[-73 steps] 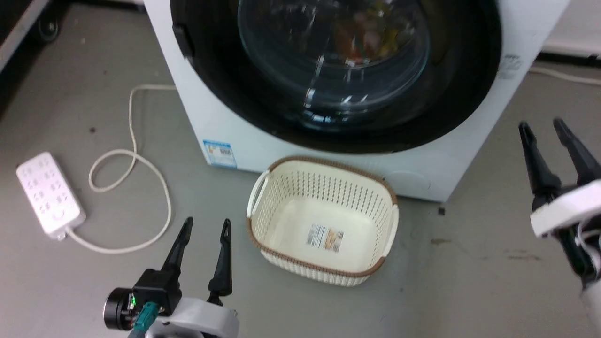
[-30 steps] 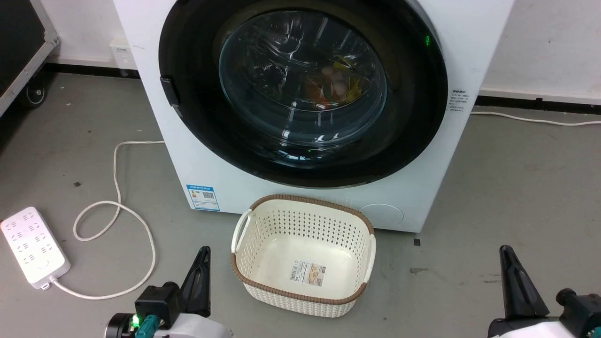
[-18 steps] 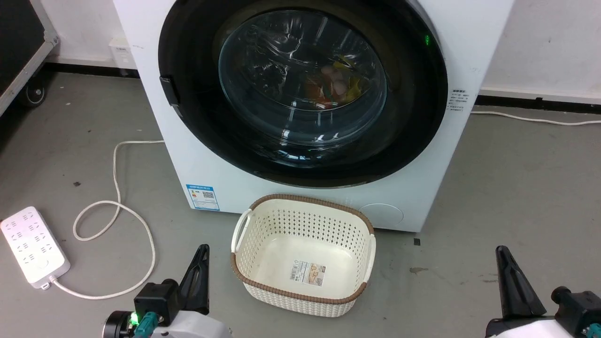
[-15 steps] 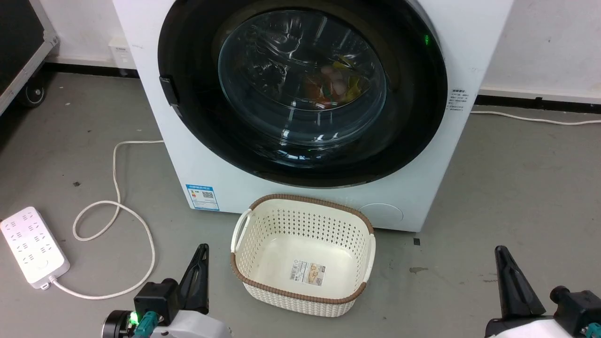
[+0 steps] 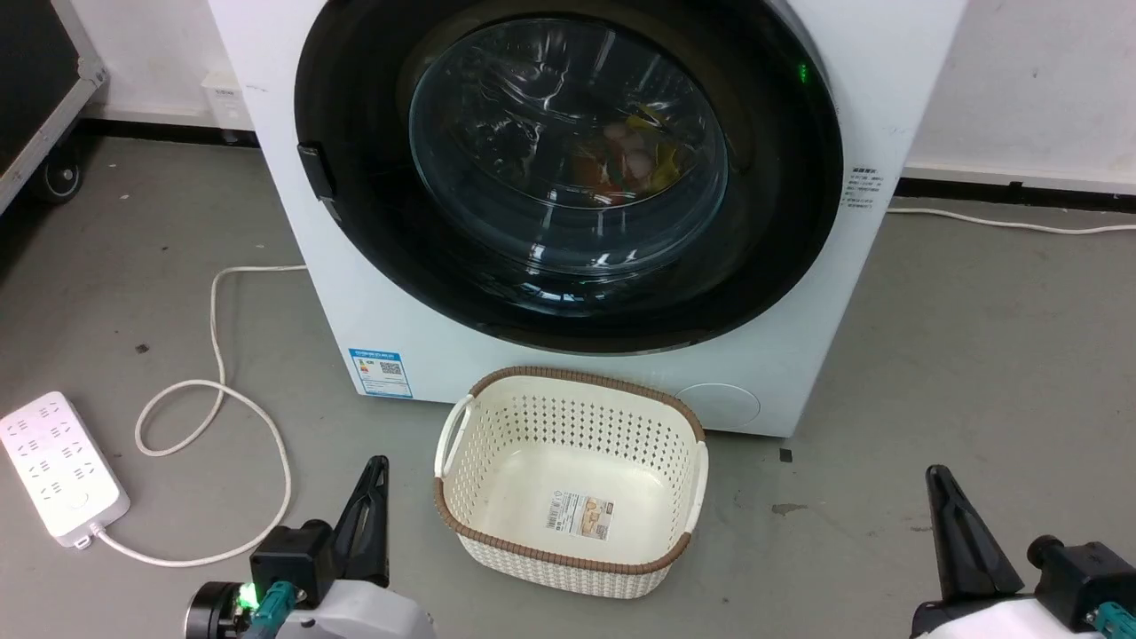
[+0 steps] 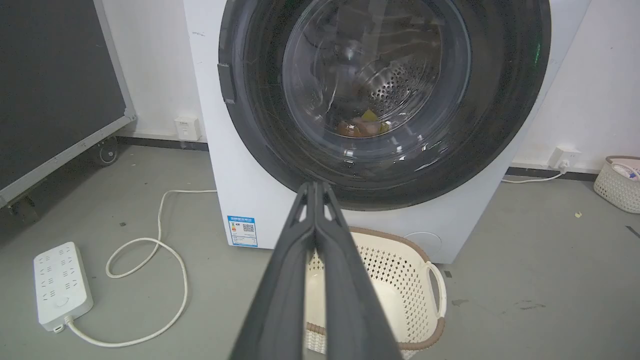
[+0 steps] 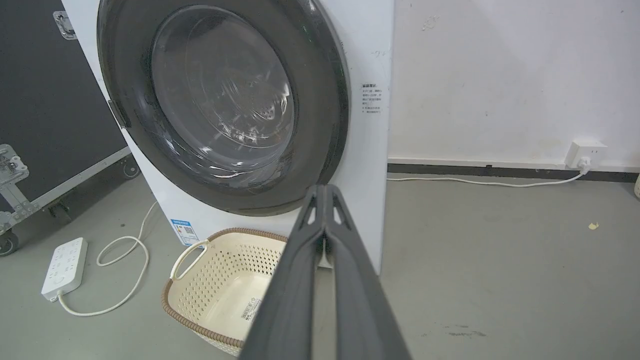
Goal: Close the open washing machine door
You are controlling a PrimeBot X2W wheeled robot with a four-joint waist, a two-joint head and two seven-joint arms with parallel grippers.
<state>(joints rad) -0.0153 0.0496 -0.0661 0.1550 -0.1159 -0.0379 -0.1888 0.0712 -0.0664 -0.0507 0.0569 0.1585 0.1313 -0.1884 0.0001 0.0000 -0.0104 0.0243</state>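
Pinched together since the earlier look, left gripper (image 5: 378,470) and right gripper (image 5: 934,475) alike, both parked low, clamped on nothing. Straight ahead and higher: door (image 5: 568,160), looking flush against washing machine (image 5: 373,293), round face upright, past the basket (image 5: 568,383). Nearer the dark tab (image 5: 312,173) on its left edge: left gripper. Probably needs no more push.

blue sticker (image 5: 381,373) with qr code on washing machine (image 5: 781,355), barcode label (image 5: 579,517) in basket (image 5: 581,377), no lettering legible
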